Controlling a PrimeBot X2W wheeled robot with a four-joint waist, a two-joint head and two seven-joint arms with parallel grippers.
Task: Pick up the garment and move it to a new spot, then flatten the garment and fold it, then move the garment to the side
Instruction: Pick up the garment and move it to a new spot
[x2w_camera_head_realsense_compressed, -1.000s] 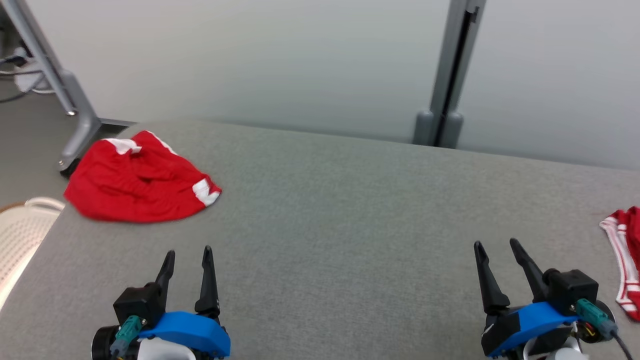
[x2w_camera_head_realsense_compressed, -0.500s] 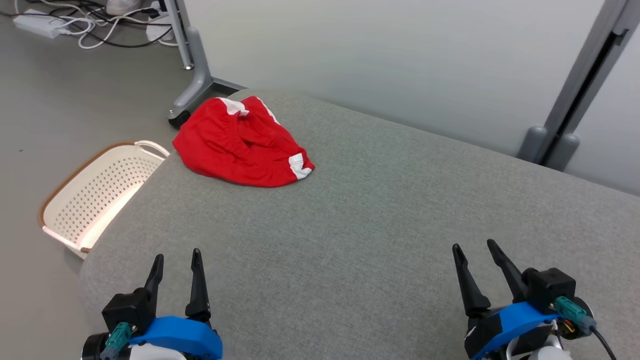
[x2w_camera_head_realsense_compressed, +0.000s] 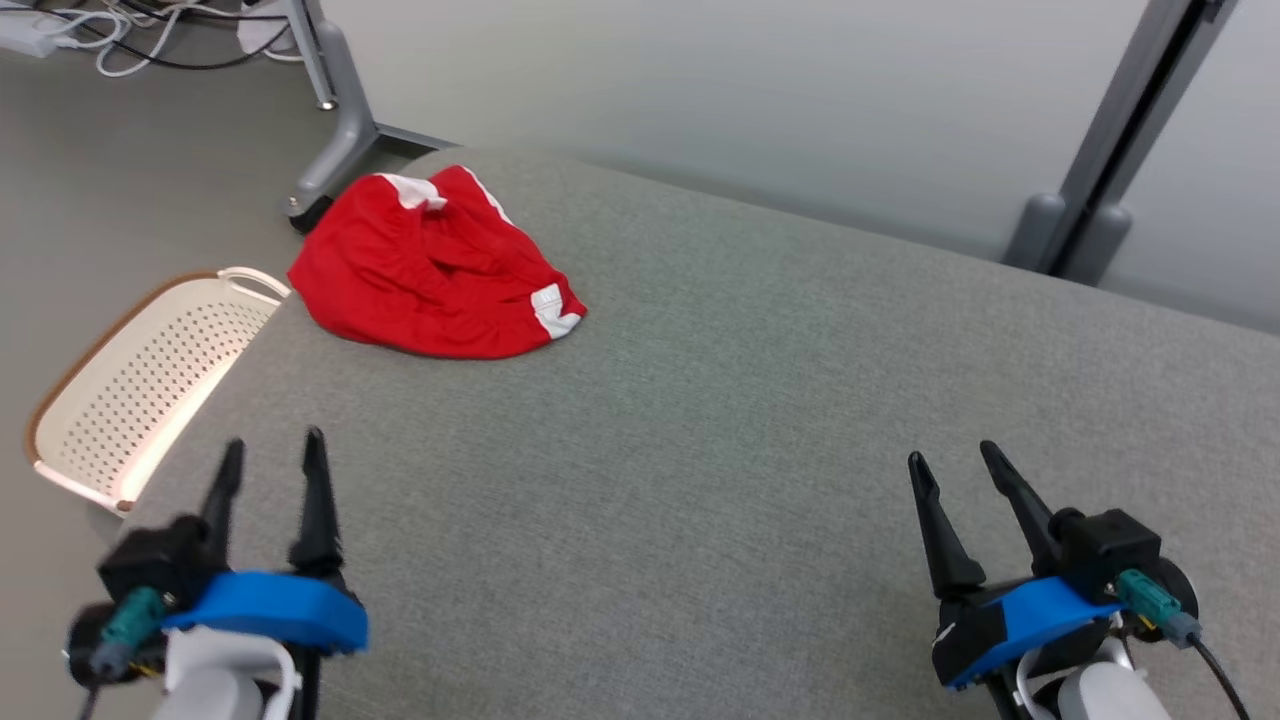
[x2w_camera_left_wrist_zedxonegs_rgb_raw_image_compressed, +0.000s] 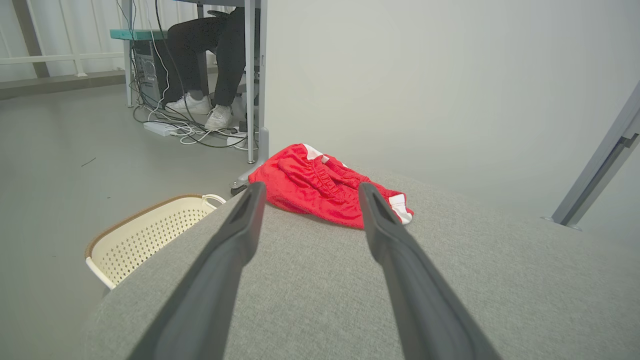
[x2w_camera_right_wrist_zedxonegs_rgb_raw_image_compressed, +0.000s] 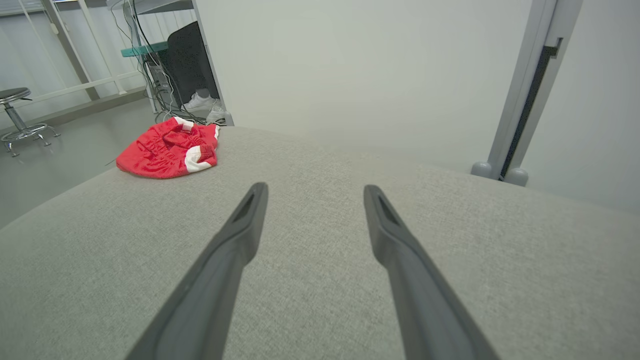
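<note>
The garment (x2w_camera_head_realsense_compressed: 425, 270) is a red pair of shorts with white trim, lying crumpled at the far left corner of the grey table (x2w_camera_head_realsense_compressed: 720, 420). It also appears in the left wrist view as the garment (x2w_camera_left_wrist_zedxonegs_rgb_raw_image_compressed: 320, 192) straight ahead beyond the fingers, and in the right wrist view as the garment (x2w_camera_right_wrist_zedxonegs_rgb_raw_image_compressed: 167, 147) far to the left. My left gripper (x2w_camera_head_realsense_compressed: 272, 455) hovers open near the table's left front edge, well short of the cloth. My right gripper (x2w_camera_head_realsense_compressed: 955, 465) stands open at the front right, with nothing between its fingers.
A cream perforated laundry basket (x2w_camera_head_realsense_compressed: 120, 400) sits on the floor just left of the table. A grey frame leg (x2w_camera_head_realsense_compressed: 335, 130) and cables stand behind the garment. A seated person's legs and white shoes (x2w_camera_left_wrist_zedxonegs_rgb_raw_image_compressed: 200, 105) show under a desk. A grey post (x2w_camera_head_realsense_compressed: 1090, 150) rises at the back right.
The head camera has swung left, so the whole picture shifted right and the basket came into view. My left gripper has moved left and slightly forward, blurred in motion. The garment lies unmoved.
</note>
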